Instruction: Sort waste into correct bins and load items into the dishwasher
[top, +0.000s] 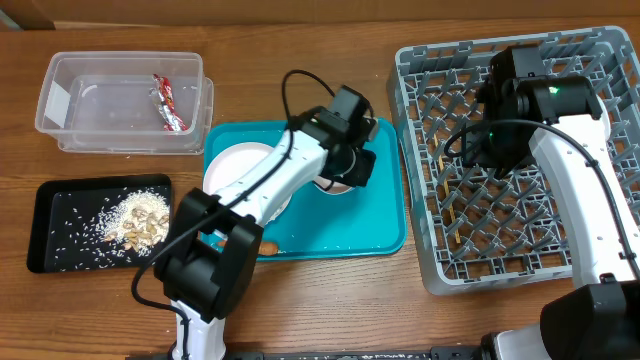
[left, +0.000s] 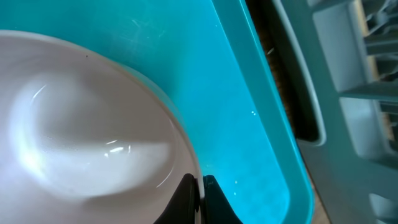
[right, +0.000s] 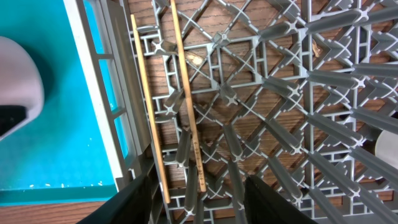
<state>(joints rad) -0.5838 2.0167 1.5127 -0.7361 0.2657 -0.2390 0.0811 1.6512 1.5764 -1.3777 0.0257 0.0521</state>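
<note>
Left fingers (left: 184, 198) pinched shut on white bowl (left: 81, 124) rim, near teal tray (left: 261, 93) right edge. Right fingers (right: 138, 200) half-spread, empty, held over grey rack (right: 336, 78). Chopsticks (right: 188, 106) laid along rack wall nearest tray.

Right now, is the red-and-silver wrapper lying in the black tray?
No, in the overhead view the wrapper lies inside the clear tub, while the black tray holds beige food scraps.
</note>
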